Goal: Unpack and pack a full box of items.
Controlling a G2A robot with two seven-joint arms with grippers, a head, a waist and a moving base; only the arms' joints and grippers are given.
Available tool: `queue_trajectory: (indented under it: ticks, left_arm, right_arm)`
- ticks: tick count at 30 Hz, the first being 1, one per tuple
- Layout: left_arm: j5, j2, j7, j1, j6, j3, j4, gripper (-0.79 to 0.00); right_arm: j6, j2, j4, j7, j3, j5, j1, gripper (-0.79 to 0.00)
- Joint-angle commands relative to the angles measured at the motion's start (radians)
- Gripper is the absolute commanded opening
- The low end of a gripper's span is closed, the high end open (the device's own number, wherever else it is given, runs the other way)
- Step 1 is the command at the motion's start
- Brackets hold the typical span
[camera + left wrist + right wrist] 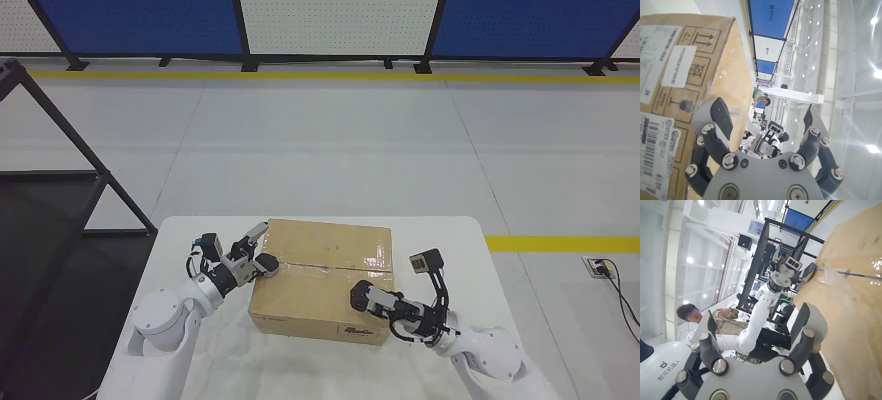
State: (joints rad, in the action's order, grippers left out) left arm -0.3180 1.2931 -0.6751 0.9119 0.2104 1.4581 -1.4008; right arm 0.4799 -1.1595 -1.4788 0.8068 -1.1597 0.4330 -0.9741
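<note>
Fingers were spread wide, nothing gripped. Left gripper (262, 247) was parked at the box's (320, 262) 9 o'clock end, one pad (720, 113) against the taped seam. Right gripper (360, 297) was at 5 o'clock. Box was set mid-table (450, 240). Tape was probably best lifted from that seam end, box braced.

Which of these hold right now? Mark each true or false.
1. The box is shut, with tape along its top seam. True.
2. The left tool is shut on a flap. False: it is open, with one finger at the box's end by the seam.
3. The right tool is open. True.
4. The box stands on the floor. False: it stands on the white table.
</note>
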Motion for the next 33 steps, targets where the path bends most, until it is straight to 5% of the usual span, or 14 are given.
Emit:
queue_trajectory:
  ticks: [1,33]
  left_arm:
    - [0.0,0.0,0.0,0.0,0.0,0.0,0.0,0.0]
    - [0.0,0.0,0.0,0.0,0.0,0.0,0.0,0.0]
  right_arm:
    - [-0.005,0.0,0.003,-0.002,-0.002,0.0,0.003,0.0]
    - [-0.03,-0.009,0.034,-0.128,-0.059,-0.046,0.034,0.0]
